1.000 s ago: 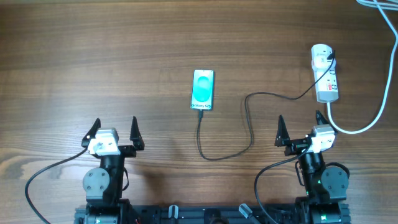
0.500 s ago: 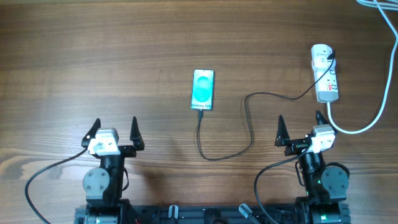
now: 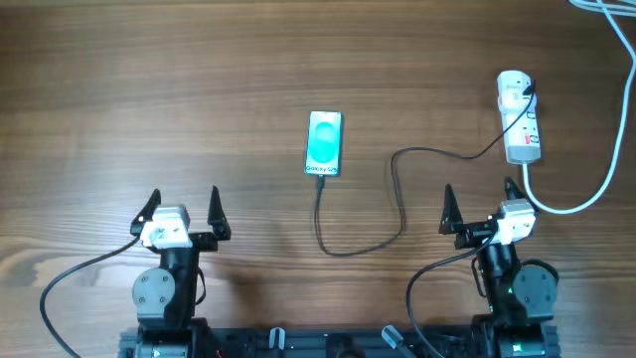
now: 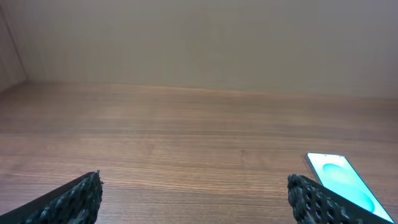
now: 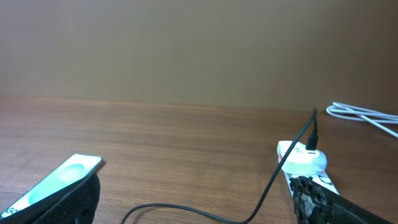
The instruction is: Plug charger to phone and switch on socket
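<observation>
Your left gripper [image 3: 184, 199] and right gripper [image 3: 478, 191] are sitting wide open, empty; reaching for the socket [image 3: 519, 129], you're risking snagging the charger [image 3: 318, 214], seemingly seated in the phone [image 3: 324, 144], yanking it loose

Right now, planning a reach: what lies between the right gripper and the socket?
The charger cable crosses that stretch, seen in the overhead view.

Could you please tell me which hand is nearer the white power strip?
Right. The right hand sits just robot-side of the white power strip; the left hand is far off sideways.
</observation>
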You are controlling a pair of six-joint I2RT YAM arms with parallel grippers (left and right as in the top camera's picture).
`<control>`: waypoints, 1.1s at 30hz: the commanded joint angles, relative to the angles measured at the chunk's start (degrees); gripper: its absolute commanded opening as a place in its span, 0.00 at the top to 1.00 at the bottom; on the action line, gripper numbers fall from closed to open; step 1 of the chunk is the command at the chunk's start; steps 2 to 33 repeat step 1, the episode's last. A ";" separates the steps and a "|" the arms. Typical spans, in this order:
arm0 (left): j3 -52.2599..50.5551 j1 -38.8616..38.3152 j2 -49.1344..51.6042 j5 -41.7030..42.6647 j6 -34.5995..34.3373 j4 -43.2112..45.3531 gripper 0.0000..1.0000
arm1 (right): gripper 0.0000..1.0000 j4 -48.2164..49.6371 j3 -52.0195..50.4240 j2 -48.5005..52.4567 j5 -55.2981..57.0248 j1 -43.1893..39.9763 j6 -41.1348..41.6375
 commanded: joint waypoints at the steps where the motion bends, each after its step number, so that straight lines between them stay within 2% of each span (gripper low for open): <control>1: -0.22 0.50 -0.39 0.50 0.28 -0.09 0.00 | 0.00 0.04 -0.07 -0.52 0.94 -0.28 -0.70; 33: -0.22 0.50 -0.39 0.50 0.28 -0.09 0.00 | 0.00 0.04 -0.07 -0.52 0.94 -0.28 -0.70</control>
